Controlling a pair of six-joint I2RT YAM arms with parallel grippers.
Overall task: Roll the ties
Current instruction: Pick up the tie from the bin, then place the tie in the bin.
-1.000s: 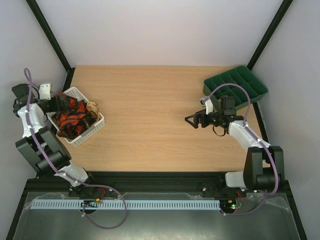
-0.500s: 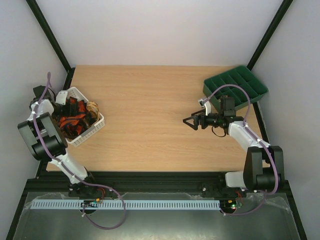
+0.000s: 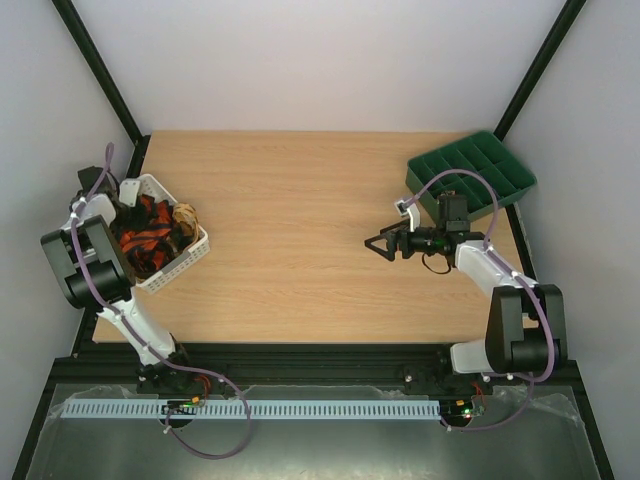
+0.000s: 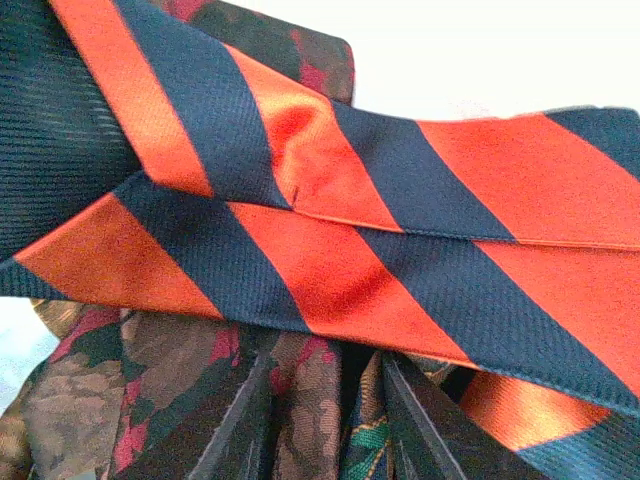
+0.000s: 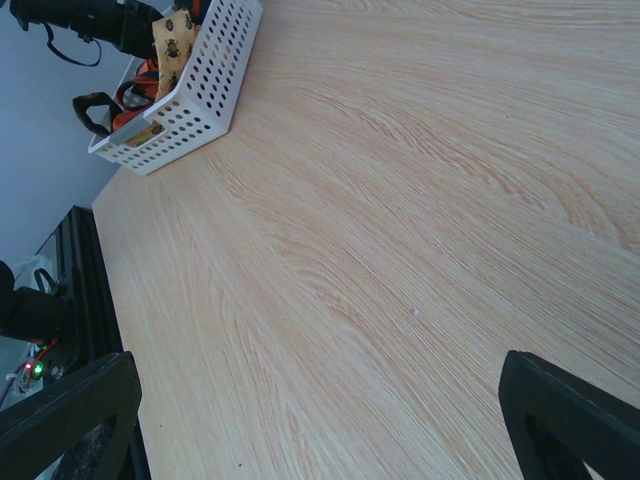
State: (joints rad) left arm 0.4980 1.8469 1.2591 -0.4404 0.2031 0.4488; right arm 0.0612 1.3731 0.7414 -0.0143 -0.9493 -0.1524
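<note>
Ties (image 4: 330,250): left tool (image 4: 325,415) now down among them in basket (image 3: 176,266), grip unclear; right tool (image 3: 381,243) unchanged, open.

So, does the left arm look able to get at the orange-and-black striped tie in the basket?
Probably yes. The left hand is down in the white basket, dark brown tie between its fingers, and the striped tie lies right before them on top of the pile, with nothing over it.

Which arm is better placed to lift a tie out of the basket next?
Left. The left gripper sits in the white slotted plastic basket, jaws either side of the dark brown fabric tie, beside the orange-and-black striped tie. The right gripper hovers open over the wooden table, far across.
</note>
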